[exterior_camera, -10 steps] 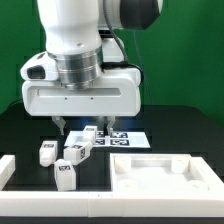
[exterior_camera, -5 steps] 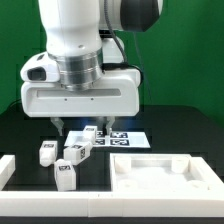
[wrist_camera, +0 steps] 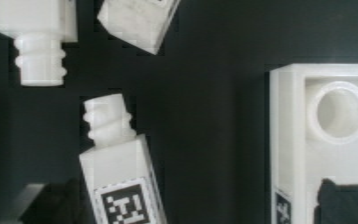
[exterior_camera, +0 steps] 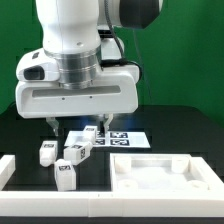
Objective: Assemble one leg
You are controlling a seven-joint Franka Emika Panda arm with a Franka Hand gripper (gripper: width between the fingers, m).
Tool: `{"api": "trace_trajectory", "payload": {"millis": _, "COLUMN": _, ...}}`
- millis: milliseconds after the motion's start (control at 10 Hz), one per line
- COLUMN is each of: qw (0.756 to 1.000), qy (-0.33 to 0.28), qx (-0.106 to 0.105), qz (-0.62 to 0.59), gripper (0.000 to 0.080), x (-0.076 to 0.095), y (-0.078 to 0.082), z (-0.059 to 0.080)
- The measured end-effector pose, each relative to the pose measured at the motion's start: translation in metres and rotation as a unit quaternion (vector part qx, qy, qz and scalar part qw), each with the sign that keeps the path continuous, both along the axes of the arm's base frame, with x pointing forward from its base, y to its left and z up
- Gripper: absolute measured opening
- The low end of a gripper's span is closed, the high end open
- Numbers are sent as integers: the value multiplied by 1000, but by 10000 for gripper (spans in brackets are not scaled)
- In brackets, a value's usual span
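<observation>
Several small white tagged legs lie on the black table in the exterior view: one [exterior_camera: 47, 153], one [exterior_camera: 76, 152], one [exterior_camera: 66, 176] and one [exterior_camera: 89, 135] by the marker board. My gripper [exterior_camera: 77, 126] hangs open just above them and holds nothing. In the wrist view one leg [wrist_camera: 117, 165] with a ridged peg end lies lengthwise close to one finger [wrist_camera: 34, 205]. Two more legs [wrist_camera: 39, 40] [wrist_camera: 140, 18] lie beyond it. The other finger [wrist_camera: 345, 200] only overlaps the edge of the large white tray-like part [wrist_camera: 327, 130] in that view.
The large white square tray-like part [exterior_camera: 160, 172] lies at the exterior view's front right. The marker board [exterior_camera: 128, 137] lies behind it. Another white piece [exterior_camera: 8, 168] sits at the exterior view's left edge.
The gripper has shifted a little toward the exterior view's left. The legs have not moved.
</observation>
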State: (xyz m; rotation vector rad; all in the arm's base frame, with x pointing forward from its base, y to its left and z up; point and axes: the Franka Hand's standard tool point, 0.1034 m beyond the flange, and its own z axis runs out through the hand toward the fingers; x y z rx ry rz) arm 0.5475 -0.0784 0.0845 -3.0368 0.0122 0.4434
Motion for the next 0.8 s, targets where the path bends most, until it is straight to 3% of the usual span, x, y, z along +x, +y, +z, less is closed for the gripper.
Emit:
{"api": "trace_trajectory", "payload": {"millis": 200, "qw": 999, "qy": 23, "qx": -10, "qz": 37, "gripper": 649, "x": 3, "y": -15, "z": 2}}
{"api": "trace_trajectory", "payload": {"millis": 400, "qw": 996, "qy": 39, "qx": -44, "qz": 70, "gripper": 649, "x": 28, "y": -24, "z": 6}}
{"api": "trace_trajectory", "payload": {"millis": 800, "qw": 995, "qy": 57, "qx": -37, "qz": 70, "gripper": 649, "x": 20, "y": -26, "z": -1}}
